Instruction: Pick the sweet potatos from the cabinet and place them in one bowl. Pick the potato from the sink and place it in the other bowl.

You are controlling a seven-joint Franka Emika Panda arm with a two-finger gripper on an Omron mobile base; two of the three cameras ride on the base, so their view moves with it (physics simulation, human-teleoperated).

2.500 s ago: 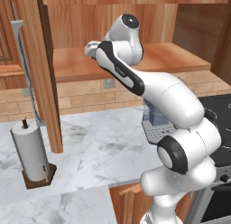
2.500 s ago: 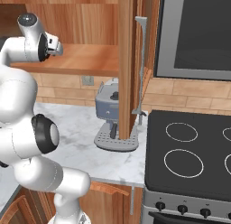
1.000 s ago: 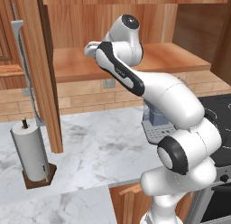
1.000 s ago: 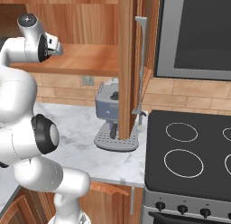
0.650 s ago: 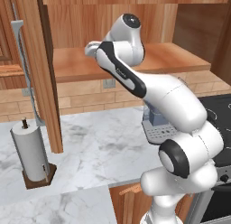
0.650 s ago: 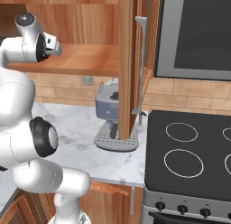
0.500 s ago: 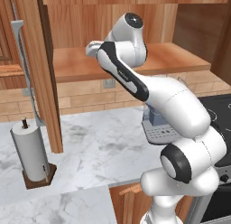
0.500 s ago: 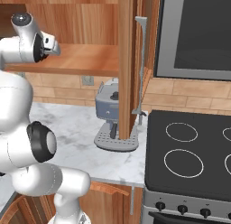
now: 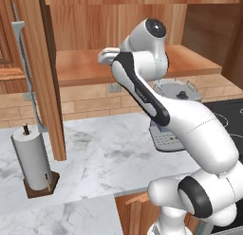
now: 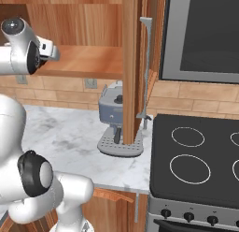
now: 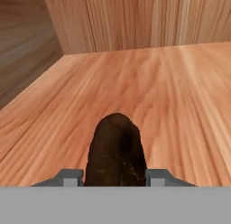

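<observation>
A dark olive-brown sweet potato (image 11: 116, 151) sits upright between my gripper's (image 11: 115, 175) two finger tips, and the gripper is shut on it. It hangs just above the plank shelf (image 11: 171, 92) of the wooden cabinet (image 9: 80, 68). From the base, the gripper (image 9: 107, 56) reaches in over the shelf's front edge, and the same hand (image 10: 49, 51) points into the cabinet (image 10: 93, 60) from the left. The sweet potato itself is hidden by the hand in both base views.
The open cabinet door (image 9: 45, 73) hangs at the left, seen edge-on (image 10: 133, 62) from the other side. On the marble counter (image 9: 104, 153) stand a paper towel roll (image 9: 33, 165) and a grey appliance (image 10: 112, 112). A black stove (image 10: 196, 156) lies to the right.
The arm's upper joints have swung slightly down and back, and the hand has drawn back a little with the sweet potato still in its grip.
</observation>
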